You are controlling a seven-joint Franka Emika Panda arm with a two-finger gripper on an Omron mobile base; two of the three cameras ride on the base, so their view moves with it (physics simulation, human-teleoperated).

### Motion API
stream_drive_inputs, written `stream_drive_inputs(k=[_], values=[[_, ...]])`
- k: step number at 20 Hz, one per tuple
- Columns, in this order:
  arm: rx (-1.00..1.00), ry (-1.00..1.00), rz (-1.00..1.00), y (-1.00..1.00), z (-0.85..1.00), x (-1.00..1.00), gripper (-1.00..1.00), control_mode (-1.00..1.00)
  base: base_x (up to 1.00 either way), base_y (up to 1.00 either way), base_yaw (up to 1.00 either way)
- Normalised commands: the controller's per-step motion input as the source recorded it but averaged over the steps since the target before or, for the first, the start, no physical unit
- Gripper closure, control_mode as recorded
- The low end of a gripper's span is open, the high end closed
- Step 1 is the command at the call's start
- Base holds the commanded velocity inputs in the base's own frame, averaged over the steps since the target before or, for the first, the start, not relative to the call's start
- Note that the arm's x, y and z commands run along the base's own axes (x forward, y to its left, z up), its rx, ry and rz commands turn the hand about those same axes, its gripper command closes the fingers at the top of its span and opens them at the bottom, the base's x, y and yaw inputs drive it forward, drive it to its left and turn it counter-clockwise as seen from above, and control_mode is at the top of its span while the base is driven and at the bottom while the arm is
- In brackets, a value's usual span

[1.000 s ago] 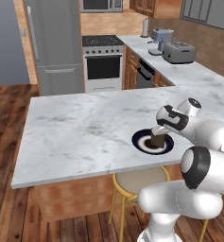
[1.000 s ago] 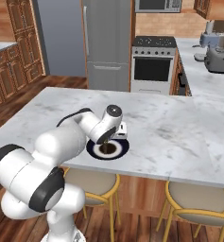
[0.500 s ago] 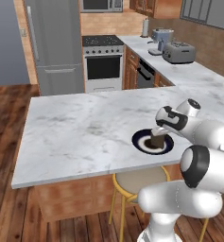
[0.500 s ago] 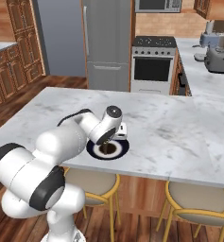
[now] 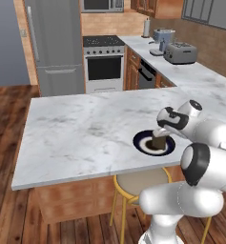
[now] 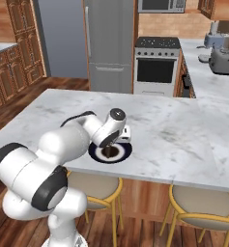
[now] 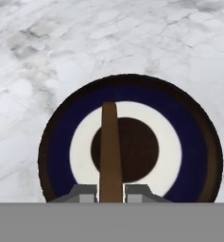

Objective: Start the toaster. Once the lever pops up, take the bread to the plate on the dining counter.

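The large rectangular desk (image 5: pixel 76 128) with a white, grey-veined marble top and wooden base carries a round navy-black plate with a white inner ring (image 5: pixel 142 142), lying near its front edge.

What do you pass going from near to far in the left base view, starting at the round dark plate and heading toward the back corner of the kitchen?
Round navy-black plate with white ring, with the thin brown bread slice held over it in the gripper → boxy grey metal toaster → blue-grey espresso machine → white paper towel roll.

Wood plank floor (image 5: pixel 5 124), steel fridge (image 5: pixel 55 45), white oven (image 5: pixel 104 64).
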Motion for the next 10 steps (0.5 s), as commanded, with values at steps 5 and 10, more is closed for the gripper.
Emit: stream_drive_inputs(k=[5, 10], values=[[0.0, 0.0, 0.0, 0.0, -0.01, 0.13, 1.0, -1.0, 0.0, 0.0, 0.0], [0.0, 0.0, 0.0, 0.0, 0.0, 0.03, 1.0, -1.0, 0.0, 0.0, 0.0]])
